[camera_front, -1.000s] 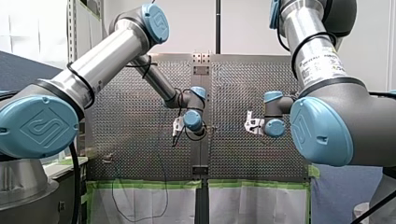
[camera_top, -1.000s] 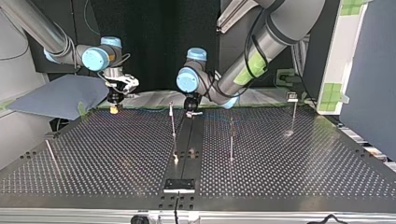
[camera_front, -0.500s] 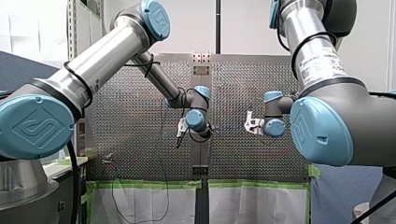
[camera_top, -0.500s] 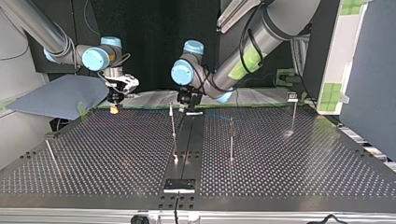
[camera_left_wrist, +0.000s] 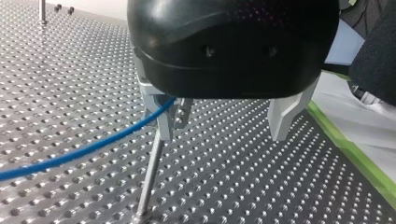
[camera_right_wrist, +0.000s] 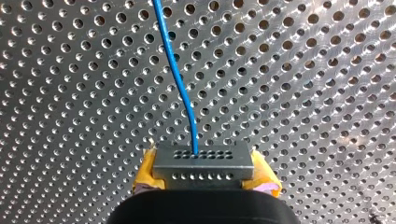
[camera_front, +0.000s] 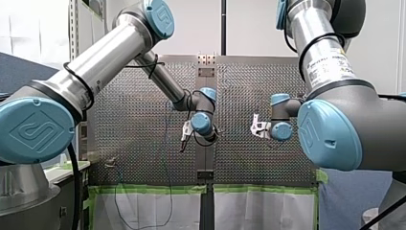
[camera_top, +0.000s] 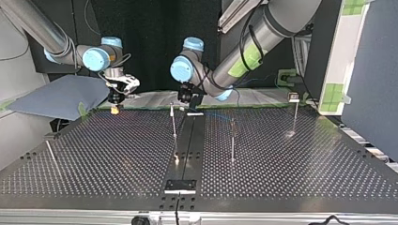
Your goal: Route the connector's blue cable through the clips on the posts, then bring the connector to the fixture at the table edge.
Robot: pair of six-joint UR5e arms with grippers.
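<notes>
Two arms over the perforated counter (camera_top: pixel 281 173); four thin posts stand on it in the top view.

Right side: my right end effector (camera_right_wrist: pixel 204 173) is clenched on the grey connector (camera_right_wrist: pixel 203 160), with a yellow pad (camera_right_wrist: pixel 145 172) pressed to each of its ends. The connector's face with its rows of small holes looks towards the wrist camera. The blue cable (camera_right_wrist: pixel 180 79) leaves one hole near the middle of the upper row and runs away ahead of the end effector over the counter. In the top view this end effector hangs over the far left part of the counter, well apart from the fixture (camera_top: pixel 179 186), a dark plate at the near edge.

Left side: my left end effector (camera_left_wrist: pixel 222 136) is released, its metal fingers (camera_left_wrist: pixel 282 116) spread wide with nothing between them. One finger stands just beside the top of a post (camera_left_wrist: pixel 148 179). The blue cable comes in from the side and rises to that post's top, where a small metal clip (camera_left_wrist: pixel 183 112) shows against the finger's inner side. Cannot tell whether the cable is seated in the clip. In the top view this end effector hovers just beside the far middle post, near the counter's dark centre strip (camera_top: pixel 190 140).
</notes>
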